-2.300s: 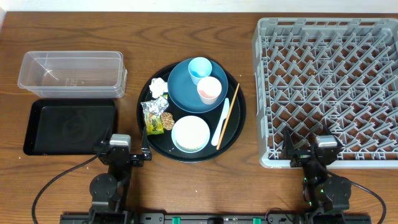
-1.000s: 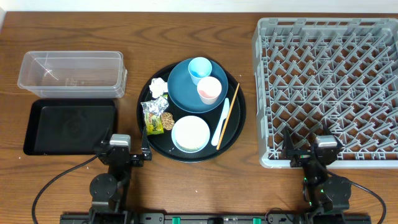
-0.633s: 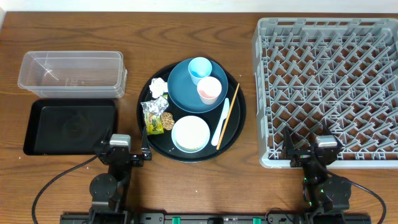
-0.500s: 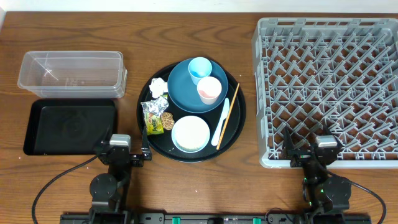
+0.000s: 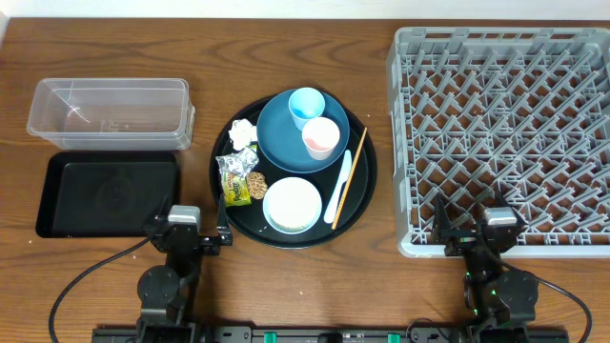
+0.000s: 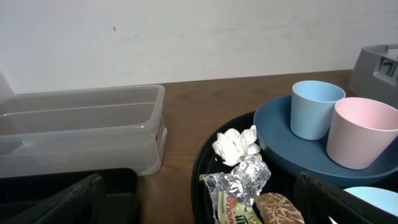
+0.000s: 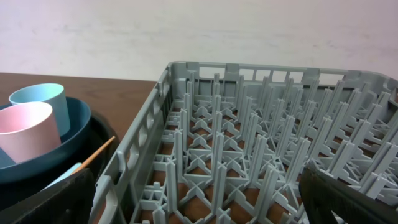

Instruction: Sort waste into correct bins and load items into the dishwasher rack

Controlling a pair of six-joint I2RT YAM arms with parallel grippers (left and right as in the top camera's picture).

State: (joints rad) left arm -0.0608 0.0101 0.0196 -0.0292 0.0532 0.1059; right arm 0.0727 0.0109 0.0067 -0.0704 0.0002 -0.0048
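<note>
Black fingers of our left gripper (image 5: 188,231) and right gripper (image 5: 479,231) stood spread wide, empty, at the near edge of the table (image 5: 315,286). Beyond, we saw the round tray (image 5: 366,195) carrying bowl (image 5: 292,205), wrapper (image 5: 233,177), tissue (image 5: 243,133), plate (image 5: 276,143), pink cup (image 5: 321,138) and blue cup (image 5: 306,105); shallow black tray (image 5: 105,195) then clear tub (image 5: 110,84) lay left, grey rack (image 5: 505,124) right.

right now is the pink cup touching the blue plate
Touching. The left wrist view shows the pink cup standing upright on the blue plate, base against its surface.
</note>
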